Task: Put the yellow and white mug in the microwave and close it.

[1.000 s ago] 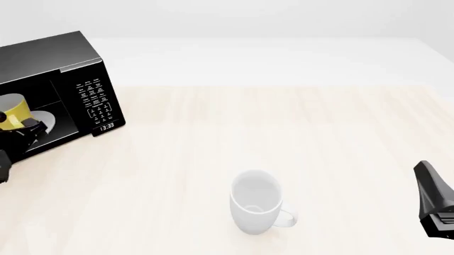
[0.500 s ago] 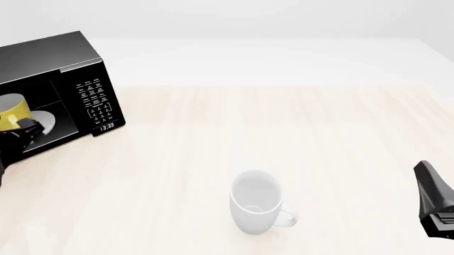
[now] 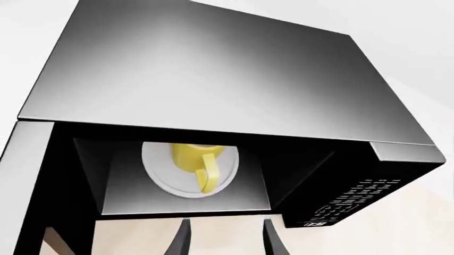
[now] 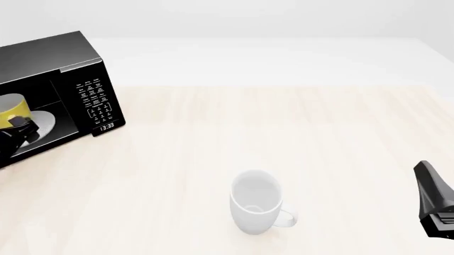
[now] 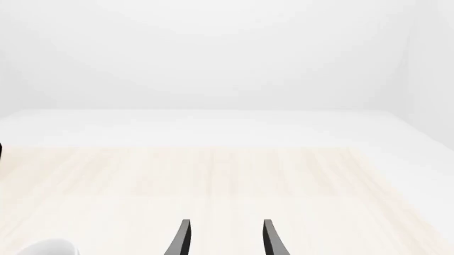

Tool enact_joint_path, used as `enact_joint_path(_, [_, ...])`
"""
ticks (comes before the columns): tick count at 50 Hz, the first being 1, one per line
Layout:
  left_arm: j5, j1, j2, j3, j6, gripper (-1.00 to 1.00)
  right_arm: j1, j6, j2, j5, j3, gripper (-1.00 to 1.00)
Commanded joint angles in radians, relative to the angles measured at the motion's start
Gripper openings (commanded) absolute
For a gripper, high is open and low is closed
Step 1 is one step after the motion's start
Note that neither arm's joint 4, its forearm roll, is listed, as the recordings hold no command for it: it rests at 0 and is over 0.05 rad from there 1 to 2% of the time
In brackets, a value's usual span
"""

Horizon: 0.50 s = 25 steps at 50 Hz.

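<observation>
Sitting inside microwave point(image 4: 67, 90): yellow mug point(image 3: 193, 156) | white mug point(image 4: 256, 202) mid-table

- the microwave point(image 4: 60, 90) stands at the table's point(image 4: 284, 122) far left edge.
- the yellow and white mug point(image 4: 14, 110) sits inside it on the turntable plate point(image 3: 165, 180).
- the larger mug point(image 4: 257, 202) stands near the table's front edge, around the middle.
</observation>
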Motion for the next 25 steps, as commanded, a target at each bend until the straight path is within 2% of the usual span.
enact_joint_path(1, [0.029,0.004,-0.072,0.028,0.008,1.0,0.0,0.0,0.0,0.0,0.0,1.0])
enact_joint_path(25, [0.092,-0.015,-0.228,0.106,-0.002,1.0,0.0,0.0,0.0,0.0,0.0,1.0])
